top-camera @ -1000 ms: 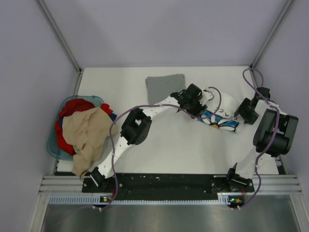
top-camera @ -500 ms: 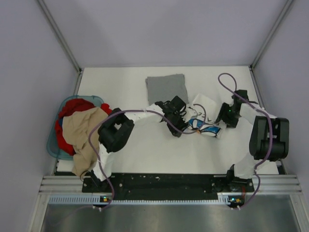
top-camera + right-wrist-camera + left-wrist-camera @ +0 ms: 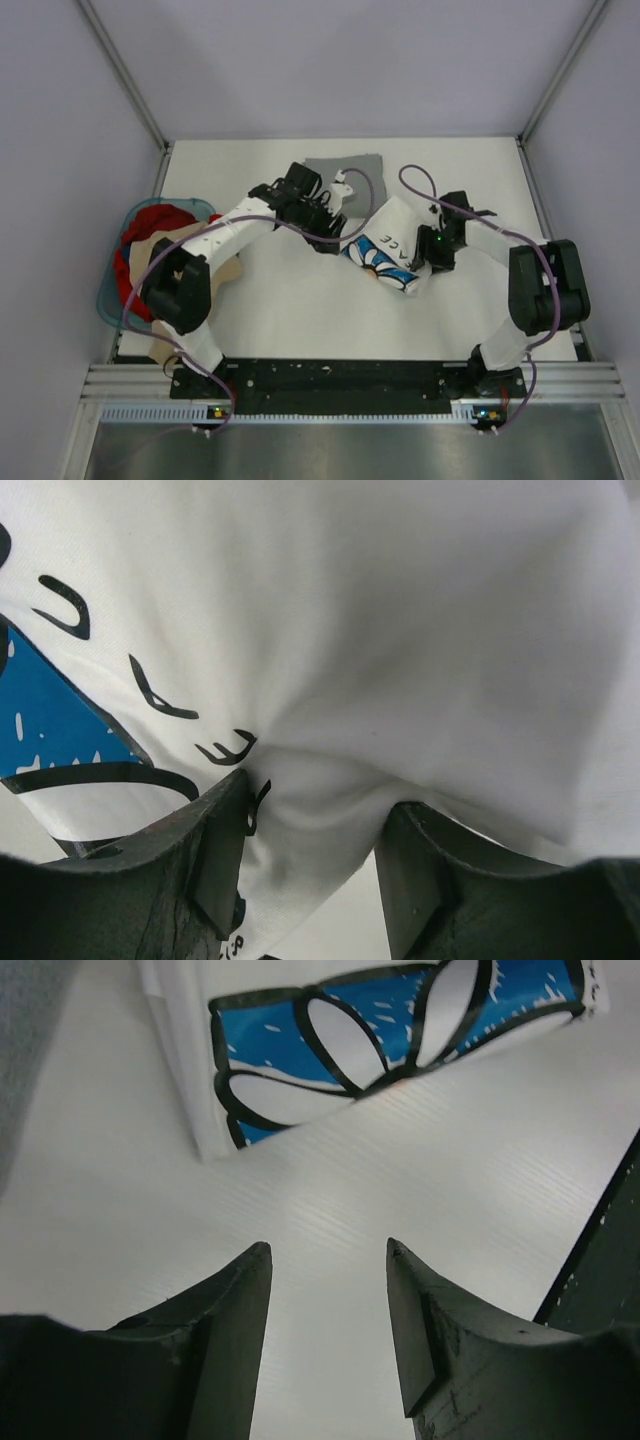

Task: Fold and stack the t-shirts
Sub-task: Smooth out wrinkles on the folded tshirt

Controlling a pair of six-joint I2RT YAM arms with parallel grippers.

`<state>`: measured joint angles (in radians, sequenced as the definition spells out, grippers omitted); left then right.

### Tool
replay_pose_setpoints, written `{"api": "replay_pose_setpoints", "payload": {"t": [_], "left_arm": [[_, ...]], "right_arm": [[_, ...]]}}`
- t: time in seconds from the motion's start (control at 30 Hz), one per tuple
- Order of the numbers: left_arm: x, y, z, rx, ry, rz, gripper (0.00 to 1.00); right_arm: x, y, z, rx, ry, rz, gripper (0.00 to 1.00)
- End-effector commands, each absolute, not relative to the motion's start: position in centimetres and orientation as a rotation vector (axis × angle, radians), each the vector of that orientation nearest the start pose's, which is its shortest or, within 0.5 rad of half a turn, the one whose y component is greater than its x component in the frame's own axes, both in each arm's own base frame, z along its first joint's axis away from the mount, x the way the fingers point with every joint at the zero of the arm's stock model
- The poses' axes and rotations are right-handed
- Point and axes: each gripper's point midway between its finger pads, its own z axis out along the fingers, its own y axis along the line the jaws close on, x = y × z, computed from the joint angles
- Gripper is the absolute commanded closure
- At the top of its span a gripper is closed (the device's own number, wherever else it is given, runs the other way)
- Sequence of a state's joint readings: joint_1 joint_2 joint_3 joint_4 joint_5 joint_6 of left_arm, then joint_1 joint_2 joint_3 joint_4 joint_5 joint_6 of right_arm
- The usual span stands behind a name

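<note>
The white t-shirt (image 3: pixel 392 238), folded into a small packet with its blue daisy print (image 3: pixel 372 257) and dark lettering up, lies mid-table. My right gripper (image 3: pixel 427 256) is at its right edge, half open around a bunched fold of the white cloth (image 3: pixel 330 680) in the right wrist view (image 3: pixel 318 795). The plain grey t-shirt (image 3: pixel 352 166) lies folded just behind, partly hidden by my left arm. My left gripper (image 3: pixel 330 228) is open and empty over bare table, just left of the white tee; the left wrist view (image 3: pixel 328 1248) shows the daisy print (image 3: pixel 350 1050) ahead of it.
A teal basket (image 3: pixel 108 300) at the left table edge holds red cloth (image 3: pixel 150 220) and tan cloth (image 3: pixel 150 262) that spills over its rim. Grey walls enclose the table on three sides. The arms' black base rail (image 3: pixel 340 375) runs along the near edge.
The white tee has been moved left toward the grey tee by my right gripper. My left gripper has let go of it and swung left and back, near the grey tee.
</note>
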<state>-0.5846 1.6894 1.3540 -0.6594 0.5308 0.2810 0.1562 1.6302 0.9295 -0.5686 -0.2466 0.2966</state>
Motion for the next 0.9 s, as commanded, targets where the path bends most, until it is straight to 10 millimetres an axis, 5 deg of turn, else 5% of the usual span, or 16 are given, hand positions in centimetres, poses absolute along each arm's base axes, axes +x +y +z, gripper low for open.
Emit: {"api": "replay_pose_setpoints", "payload": {"t": [0.0, 0.17, 0.4, 0.5, 0.7, 0.87], "left_arm": [[33.4, -32.5, 14.0, 1.088, 2.194, -0.83, 0.46], [37.7, -34.0, 10.3, 1.056, 2.252, -0.733, 0.42], [37.8, -35.2, 5.8, 1.122, 2.325, -0.694, 0.42], [37.6, -35.0, 3.8, 1.105, 2.383, -0.688, 0.52], [33.3, -35.6, 2.9, 1.172, 2.439, -0.85, 1.0], [27.6, -33.5, 1.8, 1.062, 2.587, -0.995, 1.0]], "right_arm": [[24.6, 10.4, 0.0, 0.152, 3.008, 0.436, 0.49], [25.4, 10.1, 1.1, 0.237, 2.929, 0.423, 0.45], [27.1, 7.1, 2.7, 0.497, 2.779, 0.421, 0.41], [28.1, 5.5, 3.4, 0.561, 2.697, 0.393, 0.4], [29.0, 5.5, 3.9, 0.545, 2.654, 0.42, 0.39], [29.5, 4.0, 5.9, 0.54, 2.566, 0.39, 0.38]]}}
